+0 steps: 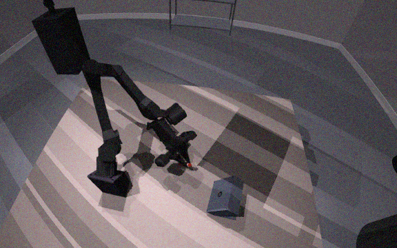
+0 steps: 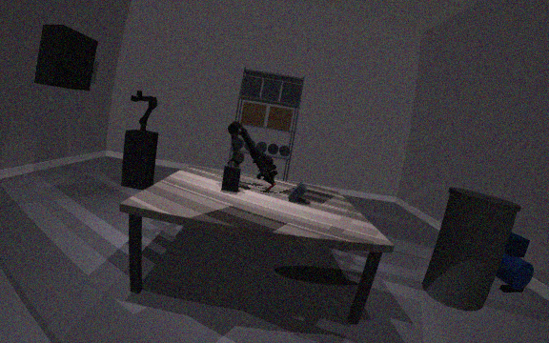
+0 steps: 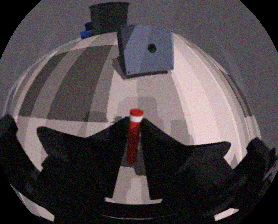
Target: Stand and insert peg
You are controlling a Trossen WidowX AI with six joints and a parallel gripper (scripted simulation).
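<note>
My gripper point(image 1: 185, 161) point(image 2: 270, 185) point(image 3: 135, 120) is shut on a red peg point(image 1: 189, 165) point(image 3: 131, 151) and holds it low over the table, left of the panel. In the wrist view the peg sticks out between the fingers, and its white band sits near the far tip, which points toward the panel. The sloped panel point(image 1: 229, 201) point(image 2: 298, 192) point(image 3: 159, 62) is a grey-blue block on the table point(image 1: 81, 193) point(image 2: 255, 214). Its single dark hole point(image 1: 220, 193) point(image 3: 151, 48) is in its face. The peg is well short of the hole.
The arm's base point(image 1: 110, 180) point(image 2: 231, 181) stands on the table left of the gripper. Off the table are a dark pedestal point(image 1: 60, 41) point(image 2: 139, 157), a shelf rack point(image 2: 270, 119) behind, and a dark bin point(image 2: 470, 248) point(image 3: 109, 16) to the right.
</note>
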